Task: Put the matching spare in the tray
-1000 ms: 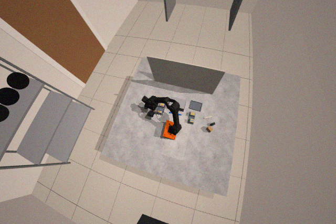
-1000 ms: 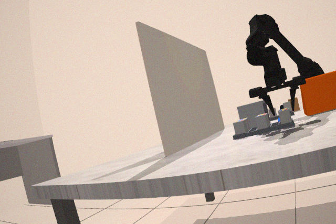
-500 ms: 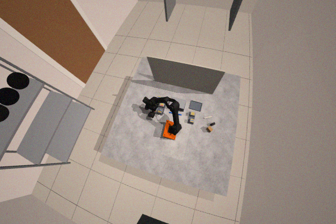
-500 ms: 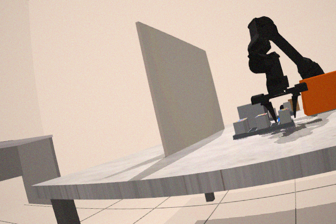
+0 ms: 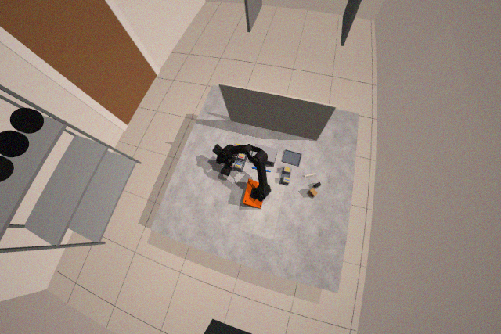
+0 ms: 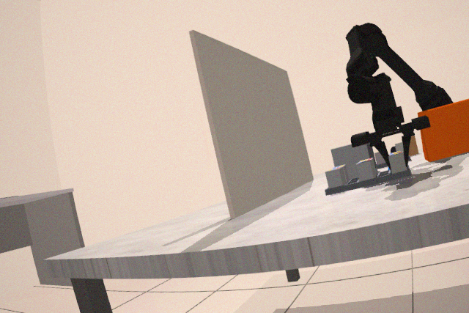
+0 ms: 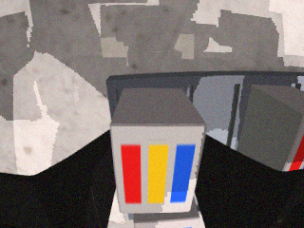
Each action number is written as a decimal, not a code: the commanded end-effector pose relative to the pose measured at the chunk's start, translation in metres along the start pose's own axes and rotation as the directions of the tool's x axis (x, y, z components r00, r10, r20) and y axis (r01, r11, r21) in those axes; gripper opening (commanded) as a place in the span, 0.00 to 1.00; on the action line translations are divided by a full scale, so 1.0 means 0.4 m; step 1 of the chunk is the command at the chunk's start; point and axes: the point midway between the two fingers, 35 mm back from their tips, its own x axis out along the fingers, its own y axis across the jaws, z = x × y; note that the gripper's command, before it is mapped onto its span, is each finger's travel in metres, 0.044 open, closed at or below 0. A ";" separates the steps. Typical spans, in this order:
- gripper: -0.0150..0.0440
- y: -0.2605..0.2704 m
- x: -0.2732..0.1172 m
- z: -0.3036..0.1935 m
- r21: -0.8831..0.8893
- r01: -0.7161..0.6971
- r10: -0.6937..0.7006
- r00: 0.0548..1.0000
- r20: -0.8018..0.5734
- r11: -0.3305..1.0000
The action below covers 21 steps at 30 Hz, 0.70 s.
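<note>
A grey spare block (image 7: 157, 157) (image 6: 397, 162) with red, yellow and blue stripes on its top stands in a dark rack (image 7: 142, 78) (image 6: 341, 189) (image 5: 239, 161). My gripper (image 7: 152, 133) (image 6: 396, 156) (image 5: 227, 167) is down over this block, one finger against each side, shut on it. The block still rests in the rack. Another spare (image 7: 271, 128) (image 6: 365, 168) with red stripes stands to its right, and more spares stand in the rack. A flat grey tray (image 5: 291, 157) lies on the table to the right of the arm.
A tall grey panel (image 5: 279, 113) (image 6: 257, 124) stands upright behind the rack. The arm's orange base (image 5: 251, 197) (image 6: 447, 131) sits mid-table. Two striped blocks (image 5: 286, 174), a white stick (image 5: 309, 174), a small black piece (image 5: 316, 184) and a tan block (image 5: 312, 192) lie to the right.
</note>
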 end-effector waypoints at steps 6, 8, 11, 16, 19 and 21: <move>0.25 0.000 -0.001 0.000 0.000 0.000 0.000 1.000 0.001 1.000; 0.25 0.000 -0.001 0.000 0.000 0.000 0.000 1.000 0.001 1.000; 0.25 0.000 -0.001 0.000 0.000 0.000 0.000 1.000 0.001 1.000; 0.25 -0.002 -0.029 0.003 -0.001 0.000 0.000 1.000 0.001 1.000; 0.25 -0.004 -0.088 0.006 -0.003 0.001 -0.001 1.000 0.001 1.000; 0.25 -0.003 -0.128 0.006 -0.005 0.001 -0.001 1.000 0.001 1.000</move>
